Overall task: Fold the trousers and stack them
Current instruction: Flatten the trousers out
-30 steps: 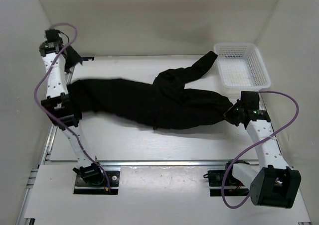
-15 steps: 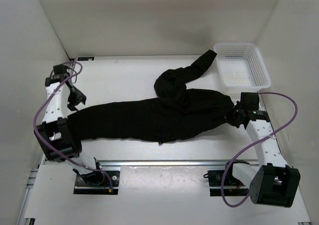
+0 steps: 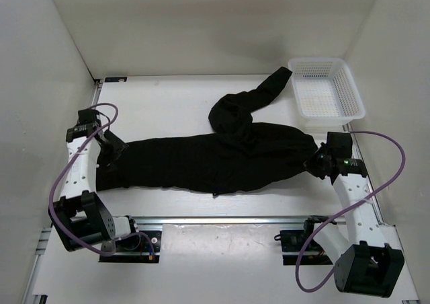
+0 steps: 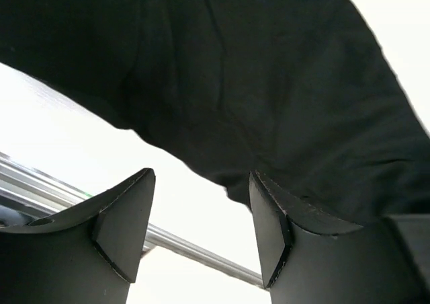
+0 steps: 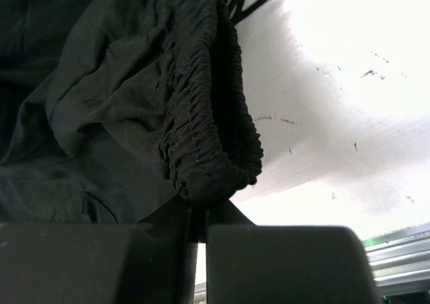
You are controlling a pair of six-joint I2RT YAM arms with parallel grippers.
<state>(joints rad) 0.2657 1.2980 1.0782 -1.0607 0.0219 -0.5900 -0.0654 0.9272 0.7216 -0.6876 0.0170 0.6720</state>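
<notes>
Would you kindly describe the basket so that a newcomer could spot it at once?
On the white table, look to the far right corner. There sits the white plastic mesh basket, one leg of the black trousers reaching toward its left rim. Unlike that soft dark cloth, it is rigid, pale and perforated.

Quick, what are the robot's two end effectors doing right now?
Left end effector: open, holding nothing, next to the trousers.
Right end effector: shut on the trousers' gathered waistband.
</notes>
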